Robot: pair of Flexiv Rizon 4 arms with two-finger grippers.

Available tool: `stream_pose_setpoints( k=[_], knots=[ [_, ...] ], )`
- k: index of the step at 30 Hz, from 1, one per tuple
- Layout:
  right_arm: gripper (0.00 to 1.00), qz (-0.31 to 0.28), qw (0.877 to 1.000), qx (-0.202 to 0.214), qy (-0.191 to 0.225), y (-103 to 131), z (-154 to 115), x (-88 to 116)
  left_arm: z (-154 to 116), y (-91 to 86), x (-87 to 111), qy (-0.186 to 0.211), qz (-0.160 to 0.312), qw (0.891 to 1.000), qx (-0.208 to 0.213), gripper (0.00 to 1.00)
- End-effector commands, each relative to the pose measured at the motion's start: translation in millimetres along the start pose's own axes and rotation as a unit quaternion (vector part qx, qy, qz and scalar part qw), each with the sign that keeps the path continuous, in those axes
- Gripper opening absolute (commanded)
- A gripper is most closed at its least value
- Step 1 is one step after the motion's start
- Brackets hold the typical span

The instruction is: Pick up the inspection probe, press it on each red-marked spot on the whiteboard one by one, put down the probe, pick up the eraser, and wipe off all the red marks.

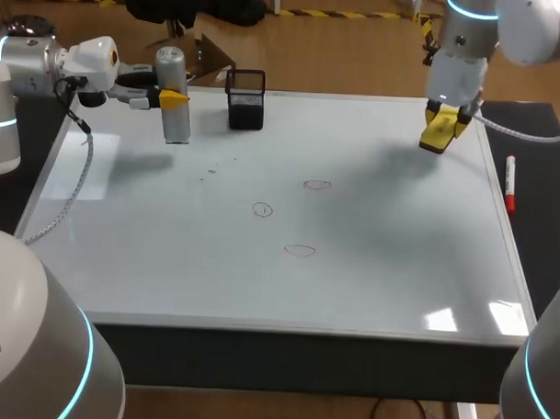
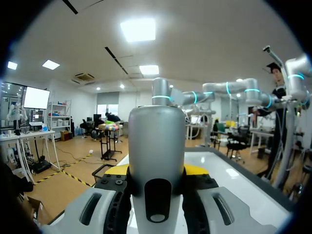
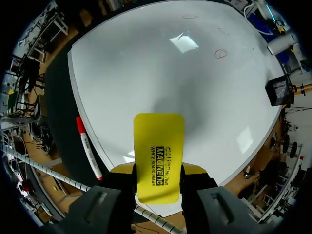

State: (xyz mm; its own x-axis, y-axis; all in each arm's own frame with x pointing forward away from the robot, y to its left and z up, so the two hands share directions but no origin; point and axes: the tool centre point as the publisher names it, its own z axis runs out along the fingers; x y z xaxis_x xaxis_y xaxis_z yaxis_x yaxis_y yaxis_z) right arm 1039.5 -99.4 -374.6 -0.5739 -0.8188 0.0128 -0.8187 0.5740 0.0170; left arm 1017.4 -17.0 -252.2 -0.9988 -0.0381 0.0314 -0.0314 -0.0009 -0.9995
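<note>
While the left gripper (image 1: 173,99) clamps the probe (image 1: 175,123) beside the basket (image 1: 246,100) at the far left of the whiteboard (image 1: 371,249), the right gripper (image 1: 446,116) grips the eraser (image 1: 437,138) over its far right. If the eraser lands tilted, it may skim past the red marks (image 1: 262,210) mid-board, leaving traces.

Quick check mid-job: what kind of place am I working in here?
Likely a robot lab test bench: a whiteboard lying flat as the tabletop with red marks on it, my left gripper holding the probe, my right gripper the eraser.
</note>
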Motion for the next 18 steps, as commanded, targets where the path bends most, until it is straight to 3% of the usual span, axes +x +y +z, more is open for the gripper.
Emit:
stream_pose_setpoints(
  k=[1,18],
  knots=[
    [0.0,-0.001,1.0,0.002,0.0,0.4,-1.5,2.2,0.3,-1.0,0.6,-0.001,0.001,1.0,0.0,0.0],
    [0.0,-0.001,1.0,0.002,0.0,0.4,-1.5,2.2,7.5,-1.6,5.1,0.007,0.005,1.0,0.0,0.0]
  ],
)
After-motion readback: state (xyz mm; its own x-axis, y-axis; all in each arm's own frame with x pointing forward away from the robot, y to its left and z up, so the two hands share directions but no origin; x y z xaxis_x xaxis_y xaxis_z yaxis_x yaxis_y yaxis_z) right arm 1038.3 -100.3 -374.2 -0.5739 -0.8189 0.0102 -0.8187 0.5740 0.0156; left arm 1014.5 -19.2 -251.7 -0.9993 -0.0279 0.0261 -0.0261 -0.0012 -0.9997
